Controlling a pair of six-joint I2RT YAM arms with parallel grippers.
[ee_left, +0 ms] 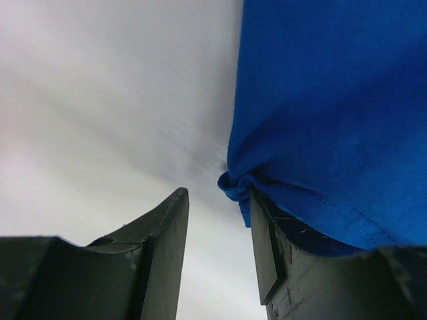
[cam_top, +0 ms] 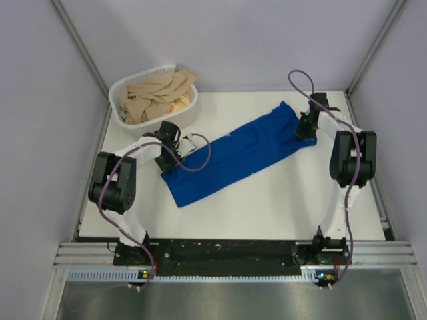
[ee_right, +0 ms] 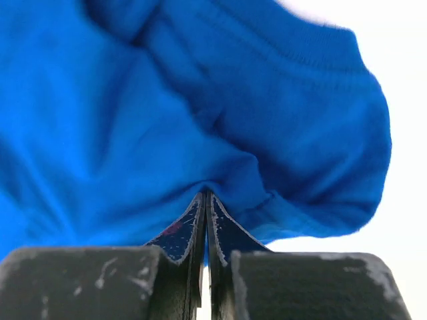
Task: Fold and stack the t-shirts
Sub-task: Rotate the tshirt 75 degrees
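right hand (ee_right: 205,195) clamped on t-shirt (cam_top: 233,157); left hand (ee_left: 217,193) apart, hem just outside it. We risk closing on air.

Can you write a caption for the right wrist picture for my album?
The right claw pinches the bunched blue t-shirt.

Left arm (cam_top: 113,181): elbow raised out on the left side, forearm reaching inward and away from its base, wrist pitched down. Left claw (ee_left: 218,195): fingers stood parted, a clear gap between the tips, nothing clamped between them. Right arm (cam_top: 352,157): elbow held high on the right, forearm angled toward the far side, wrist tipped down. Right claw (ee_right: 205,198): fingers pressed together, pinching a fold of the t-shirt (ee_right: 167,100) at the tips.
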